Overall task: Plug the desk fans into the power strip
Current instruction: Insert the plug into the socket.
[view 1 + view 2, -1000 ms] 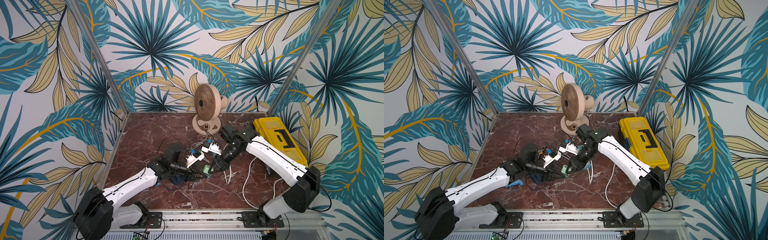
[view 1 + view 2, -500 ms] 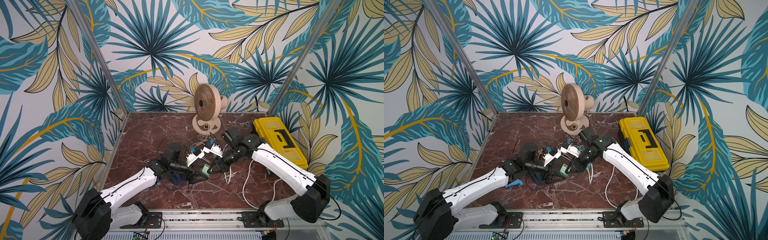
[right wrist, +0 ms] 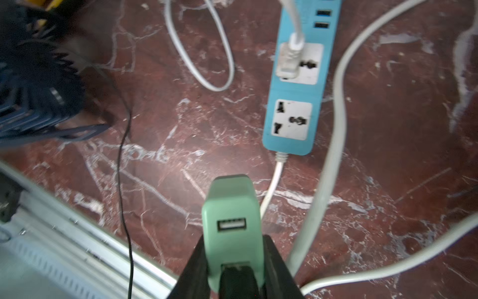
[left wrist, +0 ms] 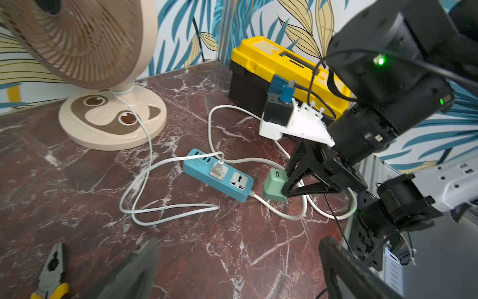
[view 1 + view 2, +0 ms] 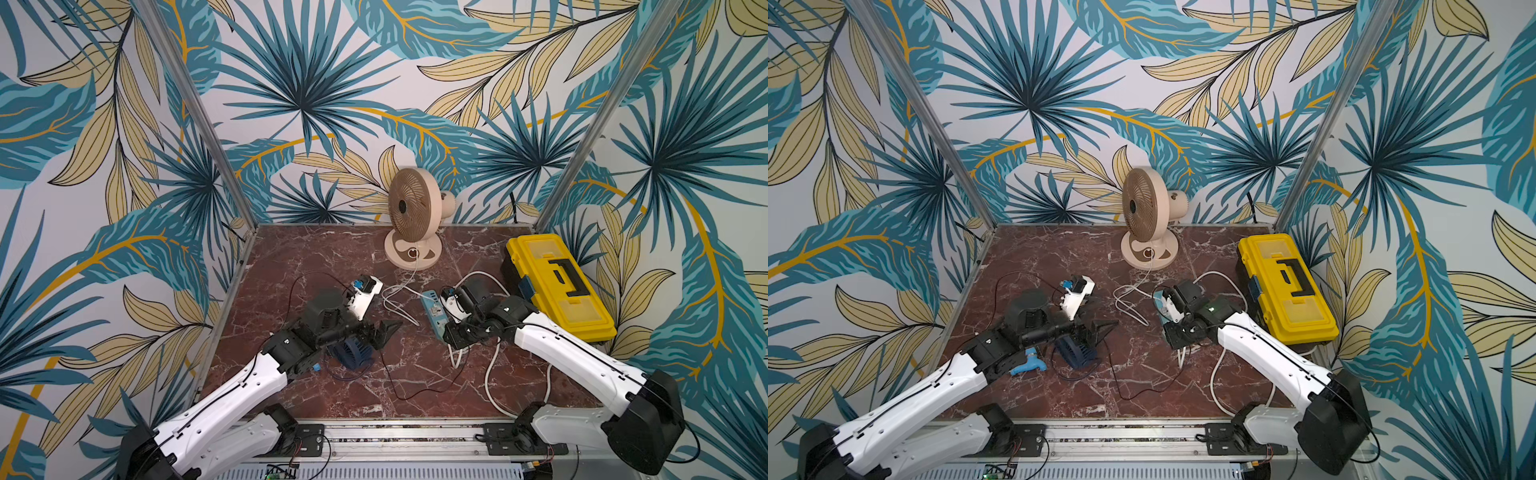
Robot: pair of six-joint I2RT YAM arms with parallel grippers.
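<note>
Power strip [image 4: 217,176] lies flat, sockets up, on the tabletop a bit right of centre. It sits between the desk fan [image 4: 77,44] at the far edge and the right claw [image 3: 234,248] on the near side. White plug [image 4: 218,170] on the fan's thin cord looks seated in the strip's far socket, and the near socket is bare. Check the seating yourself; I can't tell depth from these views.

Handling, my read: the strip is light, rigid plastic on polished marble, so it'll skid if you shove it sideways. Its thick white cord [image 4: 274,208] looks stiff and will likely tug it around. Pinch across the narrow width, on the bare blue band between the sockets, or pin it from above.

Right claw is part-closed on the pale-green adapter [image 3: 230,207], just near of the strip's cord end and not touching the strip. Left claw [image 5: 386,328] is spread wide and holds nothing. It's left of the strip, apart from it, over a small dark-blue fan [image 5: 353,353].
</note>
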